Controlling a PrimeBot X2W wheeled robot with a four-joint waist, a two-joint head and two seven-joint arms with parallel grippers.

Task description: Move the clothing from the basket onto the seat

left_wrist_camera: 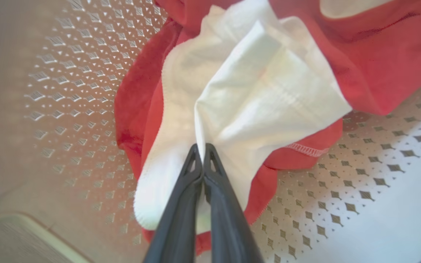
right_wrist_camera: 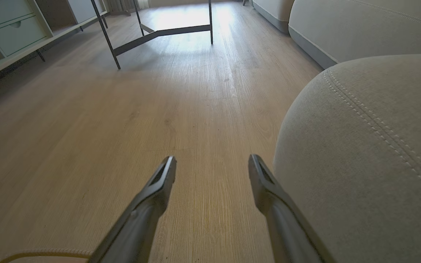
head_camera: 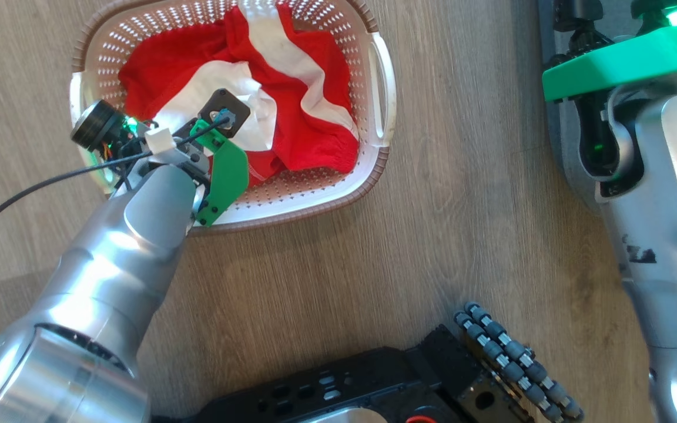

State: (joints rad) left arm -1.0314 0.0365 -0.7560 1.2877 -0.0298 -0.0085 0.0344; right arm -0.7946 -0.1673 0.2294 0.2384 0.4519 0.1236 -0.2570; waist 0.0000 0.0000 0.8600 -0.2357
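Evidently just starting: clothing (head_camera: 315, 111) all in the basket (head_camera: 382, 88), left gripper (left_wrist_camera: 202, 150) pinched on the white cloth (left_wrist_camera: 254, 95), right gripper (right_wrist_camera: 212, 164) open, empty, by the seat (right_wrist_camera: 360, 168).

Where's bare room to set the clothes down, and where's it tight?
Free: the seat corner beside the open right gripper is bare; so is the floor between basket and seat. Crowded: the basket, red clothing bunched across it, left gripper shut on the white cloth.
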